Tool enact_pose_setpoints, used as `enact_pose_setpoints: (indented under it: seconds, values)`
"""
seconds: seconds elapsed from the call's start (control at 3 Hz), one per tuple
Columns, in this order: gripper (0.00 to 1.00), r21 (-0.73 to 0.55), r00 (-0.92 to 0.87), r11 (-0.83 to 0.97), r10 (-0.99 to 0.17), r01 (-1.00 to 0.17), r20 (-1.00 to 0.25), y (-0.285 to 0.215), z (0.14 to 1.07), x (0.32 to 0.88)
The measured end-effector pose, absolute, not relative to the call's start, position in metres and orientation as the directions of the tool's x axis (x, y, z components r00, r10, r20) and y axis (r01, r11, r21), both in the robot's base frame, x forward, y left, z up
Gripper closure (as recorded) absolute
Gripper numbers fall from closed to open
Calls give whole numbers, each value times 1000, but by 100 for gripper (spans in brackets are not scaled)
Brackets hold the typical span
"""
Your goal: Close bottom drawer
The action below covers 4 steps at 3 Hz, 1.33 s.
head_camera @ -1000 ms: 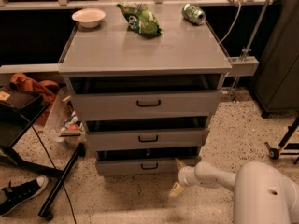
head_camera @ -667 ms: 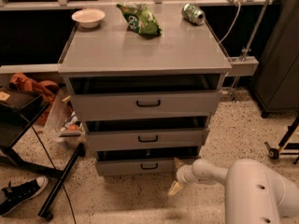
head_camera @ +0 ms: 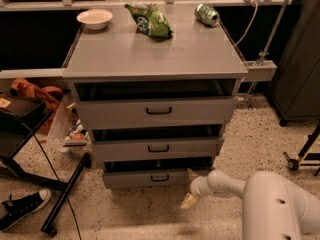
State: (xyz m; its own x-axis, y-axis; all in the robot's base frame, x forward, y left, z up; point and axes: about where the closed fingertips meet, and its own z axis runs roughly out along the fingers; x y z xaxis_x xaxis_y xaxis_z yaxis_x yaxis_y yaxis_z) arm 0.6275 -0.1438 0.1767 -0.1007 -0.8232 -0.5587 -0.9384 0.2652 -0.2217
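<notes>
Presently, lowest of 3, the narrow grey metal, black-handled bottom drawer stands pulled out, closing not yet done; the pale two-finger gripper, spread and empty, sits just beside its right front corner.

Illumination: warm, moderate, from overhead. The table top is the brightest large surface, evenly lit, with a faint sheen. The bowl is close to overexposure. Recesses above each drawer front, including the bottom drawer, are in deep shadow. The background left of the table is near black. The claw, fingers spread, just beside the bottom drawer's right end, is pale against the dimmer floor.
</notes>
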Motion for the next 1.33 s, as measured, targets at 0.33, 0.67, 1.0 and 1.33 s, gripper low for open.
enact_pose_setpoints:
  seconds: [0.33,0.67,1.0,1.33]
  values:
    - [0,-237,-98,285,-805,-929,-586,-154,192,610]
    - [0,-252,-92,310,-778,-917,-621,-162,208,593]
    - [0,-245,-100,321,-768,-915,-633,-167,213,587]
    - [19,-212,-114,310,-770,-927,-627,-166,203,592]
